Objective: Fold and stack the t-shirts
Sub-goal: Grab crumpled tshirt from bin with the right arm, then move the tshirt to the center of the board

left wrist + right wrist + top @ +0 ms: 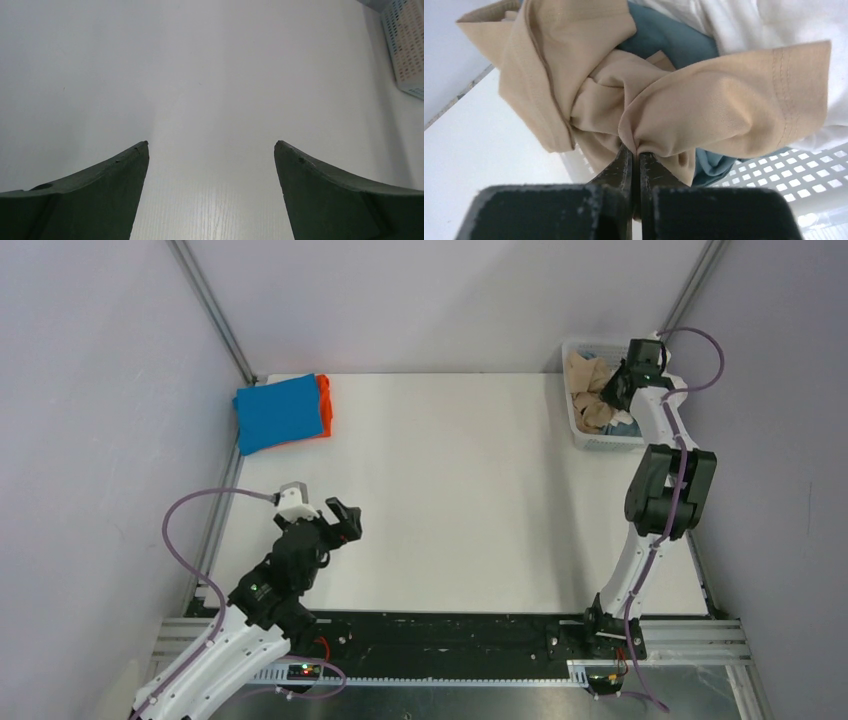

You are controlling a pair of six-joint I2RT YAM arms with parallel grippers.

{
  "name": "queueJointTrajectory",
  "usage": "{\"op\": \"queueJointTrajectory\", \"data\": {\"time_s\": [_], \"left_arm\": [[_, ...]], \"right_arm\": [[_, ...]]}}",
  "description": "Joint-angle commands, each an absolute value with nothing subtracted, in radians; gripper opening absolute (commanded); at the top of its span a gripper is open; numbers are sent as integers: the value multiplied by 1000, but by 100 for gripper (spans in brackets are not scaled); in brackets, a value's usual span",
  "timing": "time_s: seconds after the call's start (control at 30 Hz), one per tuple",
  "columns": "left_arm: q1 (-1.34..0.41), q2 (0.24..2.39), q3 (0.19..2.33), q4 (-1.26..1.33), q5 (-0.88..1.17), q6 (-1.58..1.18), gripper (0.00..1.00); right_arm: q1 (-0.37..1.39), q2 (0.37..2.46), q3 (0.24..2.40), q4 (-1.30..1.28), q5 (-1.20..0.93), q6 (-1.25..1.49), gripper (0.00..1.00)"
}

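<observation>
At the far right corner of the desk [470,490], a white mesh basket [603,438] sits along the right edge with crumpled tees inside. The right gripper [638,152] reaches down into it. Its jaws are clenched together on a bunched fold of the beige t-shirt [724,100], and the cloth puckers right at the fingertips. The beige t-shirt is the top layer of the pile. The grey-blue t-shirt [669,35] lies under it, showing behind the beige folds and again low down by the mesh wall. The white t-shirt [774,25] is further back in the same basket, touching both. Cannot tell whether the pinched fold is lifted off the pile.

At the far left corner, the bright blue t-shirt [278,412] is folded flat and lies on top of the orange t-shirt [323,405], which shows only as a strip along its right side. The stack sits close to the left edge, slightly skewed, well apart from the basket.

Toward the near left of the desk, the left gripper [345,520] hangs over bare surface with its jaws spread wide and nothing between them. The left wrist view shows its two dark fingers [100,195] apart with plain white desk in the gap and a corner of the basket at top right. The two arms are well apart.
</observation>
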State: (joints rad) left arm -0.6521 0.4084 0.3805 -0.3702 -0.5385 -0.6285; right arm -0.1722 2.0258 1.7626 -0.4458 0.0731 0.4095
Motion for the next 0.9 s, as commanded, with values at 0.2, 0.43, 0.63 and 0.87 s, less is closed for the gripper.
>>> {"op": "queueJointTrajectory", "data": {"time_s": [0.2,0.43,0.63,0.87], "left_arm": [[-656,313,358,-373,-495,-661,98],[-655,264,361,-404,-459,-678,98],[-657,218,362,-435,-458,-689,98],[-656,195,374,-469,-463,-697,98]], "right_arm": [[-52,1651,1847,-477,-10,289,0],[142,1424,1864,-454,-70,250,0],[308,1342,1951,-408,-198,251,0],[474,1329,2016,-274,-169,225,0]]}}
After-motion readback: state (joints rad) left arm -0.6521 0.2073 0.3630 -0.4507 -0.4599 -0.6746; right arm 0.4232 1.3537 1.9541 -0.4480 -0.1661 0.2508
